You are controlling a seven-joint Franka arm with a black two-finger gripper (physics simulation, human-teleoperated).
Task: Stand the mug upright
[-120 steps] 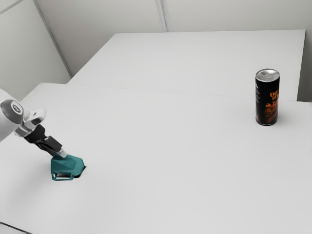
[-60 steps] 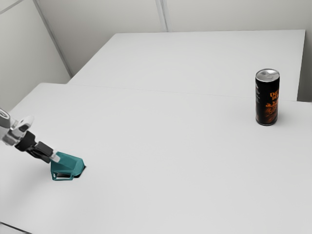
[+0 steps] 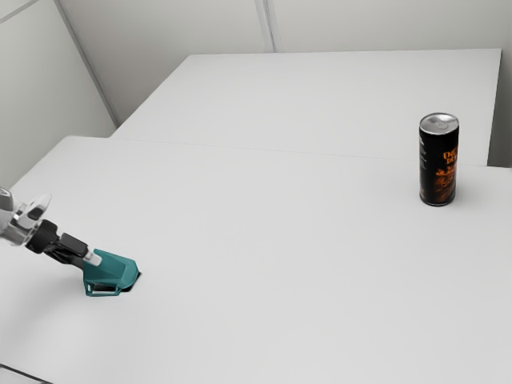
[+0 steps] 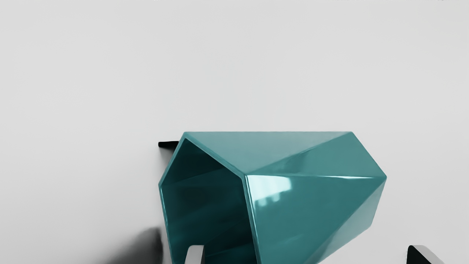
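The mug (image 3: 114,273) lay on its side on the table (image 3: 280,272), at the tips of the gripper (image 3: 93,258); its jaws stood wide apart, one fingertip (image 4: 195,255) overlapping the dark, open mouth in the wrist view; the upright can's (image 3: 438,164) contents were hidden.

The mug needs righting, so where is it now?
The mug lies on its side at the exterior view's lower left, by the open gripper.

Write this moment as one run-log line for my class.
mug: lying on its side, table | jaws: open, wide apart, at mug | can: standing, well away | upright goal: not yet met
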